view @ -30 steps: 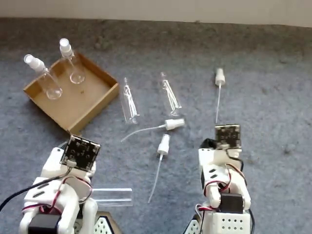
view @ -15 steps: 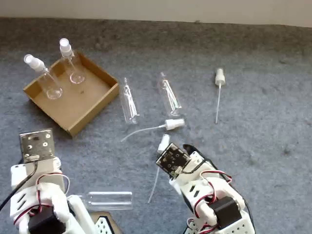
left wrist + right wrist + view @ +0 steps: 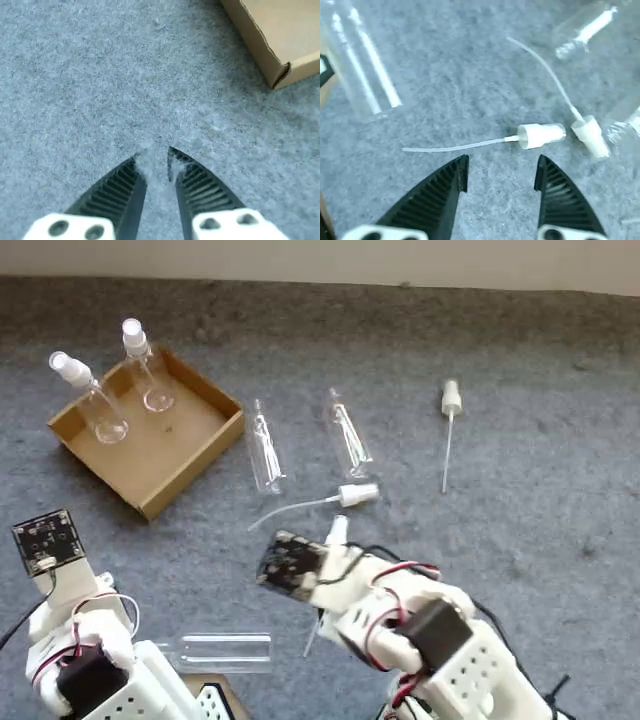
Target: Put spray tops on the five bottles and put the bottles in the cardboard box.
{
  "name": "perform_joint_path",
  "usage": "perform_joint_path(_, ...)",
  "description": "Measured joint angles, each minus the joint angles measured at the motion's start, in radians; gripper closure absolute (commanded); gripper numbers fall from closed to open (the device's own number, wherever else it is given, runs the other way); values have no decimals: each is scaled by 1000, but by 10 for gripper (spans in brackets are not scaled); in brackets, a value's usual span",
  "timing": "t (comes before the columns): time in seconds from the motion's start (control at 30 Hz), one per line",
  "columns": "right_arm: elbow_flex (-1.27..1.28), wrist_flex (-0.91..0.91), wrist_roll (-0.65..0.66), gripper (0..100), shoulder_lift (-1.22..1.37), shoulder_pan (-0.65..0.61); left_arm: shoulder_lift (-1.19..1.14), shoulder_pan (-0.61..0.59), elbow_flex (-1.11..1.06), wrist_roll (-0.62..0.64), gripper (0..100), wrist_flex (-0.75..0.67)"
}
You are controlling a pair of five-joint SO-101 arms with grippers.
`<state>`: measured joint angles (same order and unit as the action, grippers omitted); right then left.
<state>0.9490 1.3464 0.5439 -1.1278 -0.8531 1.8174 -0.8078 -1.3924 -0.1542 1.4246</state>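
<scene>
Right tool (image 3: 501, 172), jaws wide open, hangs over a loose spray top (image 3: 540, 136), lower centre of frame. Left tool (image 3: 154, 155), narrowly open, empty, lower left.

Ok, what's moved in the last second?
The right arm swung left across the table; its open hand now hangs by a loose spray top. The left arm swung left too, away from the box corner. Nothing was grabbed or let go. Bottles, tops and box stayed put.
</scene>
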Motion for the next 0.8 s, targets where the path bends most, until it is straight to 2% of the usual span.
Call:
perform_joint_path(0.13, -38, 2, 0, 788, 100, -150, 0, -12, -2, 12, 993, -2)
perform_joint_path(0.27, -40, -37, 0, 788, 180, -242, 0, -120, -3, 15, 992, -28)
perform_joint_path(0.4, -40, -133, 3, 788, 267, -264, 2, -198, -20, 15, 992, -32)
perform_joint_path(0.6, -38, -261, 3, 728, 374, -279, 2, -209, -66, 15, 992, -87)
perform_joint_path(0.8, -38, -288, 3, 706, 428, -388, 2, -209, -68, 44, 992, -98)
